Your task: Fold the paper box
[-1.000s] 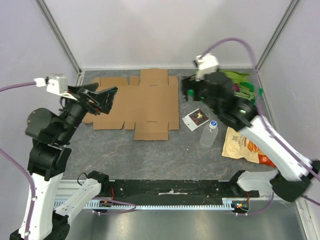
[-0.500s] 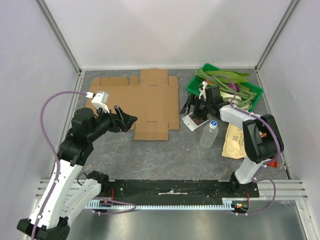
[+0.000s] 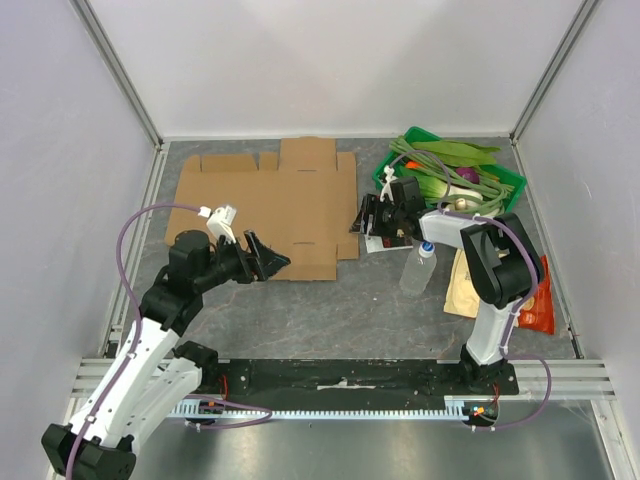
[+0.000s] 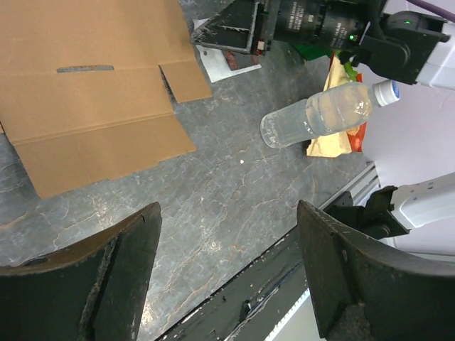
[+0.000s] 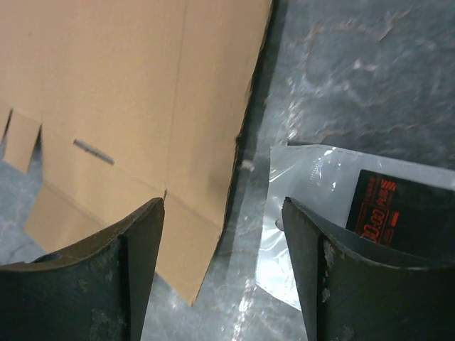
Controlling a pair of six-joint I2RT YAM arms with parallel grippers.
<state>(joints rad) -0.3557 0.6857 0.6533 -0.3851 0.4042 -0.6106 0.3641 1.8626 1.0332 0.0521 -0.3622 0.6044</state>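
Note:
The paper box (image 3: 270, 205) is a flat brown cardboard blank lying unfolded on the grey table at the back left. It shows in the left wrist view (image 4: 78, 85) and in the right wrist view (image 5: 121, 92). My left gripper (image 3: 272, 262) is open and empty, well above the blank's near edge. My right gripper (image 3: 360, 222) is open and empty, just off the blank's right edge, over a clear packet (image 5: 334, 213). In the right wrist view the blank's edge lies between the spread fingers (image 5: 138, 277).
A clear plastic bottle (image 3: 417, 268) stands right of the blank, also in the left wrist view (image 4: 320, 114). A tan-and-orange snack bag (image 3: 480, 285) lies further right. A green tray (image 3: 510, 190) of vegetables stands at the back right. A black rail (image 3: 340, 378) runs along the near edge.
Both arms have come down from raised poses. The left gripper moved right and down over the blank's near edge. The right gripper moved left from the tray to the blank's right edge.

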